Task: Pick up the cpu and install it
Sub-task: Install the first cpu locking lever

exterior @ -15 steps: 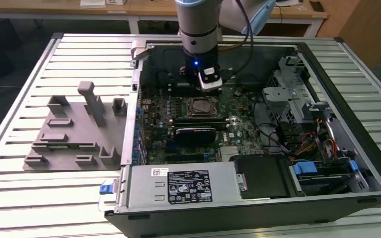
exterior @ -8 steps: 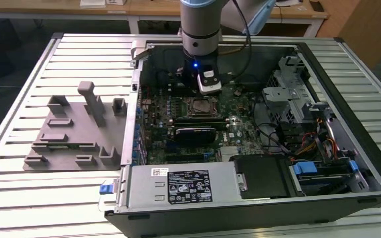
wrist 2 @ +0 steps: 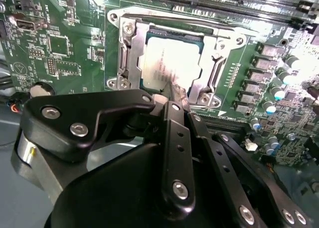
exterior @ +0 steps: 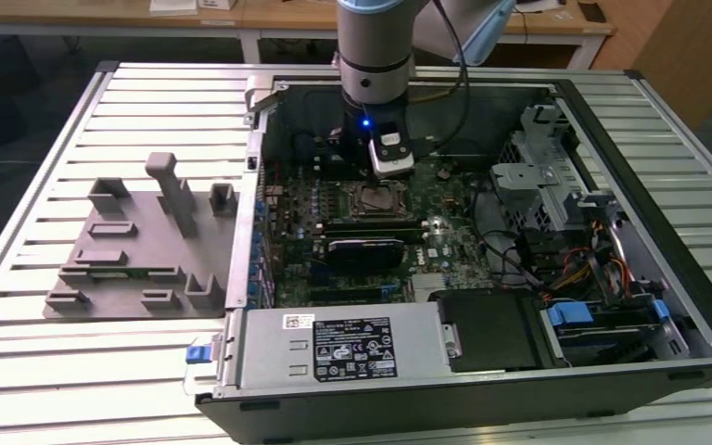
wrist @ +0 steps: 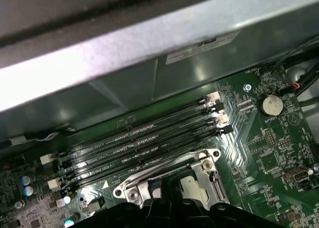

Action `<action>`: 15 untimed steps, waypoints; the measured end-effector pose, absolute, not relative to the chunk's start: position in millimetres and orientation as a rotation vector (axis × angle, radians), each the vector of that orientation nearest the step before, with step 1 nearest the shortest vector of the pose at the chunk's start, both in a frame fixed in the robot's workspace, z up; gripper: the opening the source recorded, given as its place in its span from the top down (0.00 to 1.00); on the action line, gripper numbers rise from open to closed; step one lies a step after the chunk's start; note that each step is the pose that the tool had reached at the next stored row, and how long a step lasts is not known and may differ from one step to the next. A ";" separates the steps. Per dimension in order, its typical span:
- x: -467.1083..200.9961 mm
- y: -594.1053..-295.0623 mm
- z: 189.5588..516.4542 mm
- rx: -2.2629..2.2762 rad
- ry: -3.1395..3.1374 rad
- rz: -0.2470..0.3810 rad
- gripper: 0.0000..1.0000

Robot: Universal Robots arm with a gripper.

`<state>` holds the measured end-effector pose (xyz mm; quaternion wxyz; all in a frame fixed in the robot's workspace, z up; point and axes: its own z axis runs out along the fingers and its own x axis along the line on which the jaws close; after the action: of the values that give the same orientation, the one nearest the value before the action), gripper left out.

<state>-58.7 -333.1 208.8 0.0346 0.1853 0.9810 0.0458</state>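
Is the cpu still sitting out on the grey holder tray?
No, in the second wrist view the cpu lies inside the motherboard socket.

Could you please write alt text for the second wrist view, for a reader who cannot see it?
A silvery-grey cpu lies in the metal-framed socket of a green motherboard, with the black gripper just above its near edge. The gripper's linkage and screws fill the foreground, and a row of capacitors stands beside the socket.

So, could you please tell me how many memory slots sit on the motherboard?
4, side by side in the first wrist view, between the case wall and the socket bracket. The hand may hide more.
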 end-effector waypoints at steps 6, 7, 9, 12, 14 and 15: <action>-58.5 -333.3 212.2 0.569 3.015 0.129 0.89; -58.5 -333.4 212.9 0.569 3.015 0.128 0.89; -58.4 -333.5 214.6 0.569 3.015 0.127 0.89; -58.3 -333.6 217.3 0.569 3.015 0.125 0.89; -58.2 -333.7 218.8 0.569 3.015 0.125 0.89; -58.2 -333.7 219.4 0.569 3.015 0.124 0.89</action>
<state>-58.2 -333.7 219.4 0.0356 0.1852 0.9812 0.0405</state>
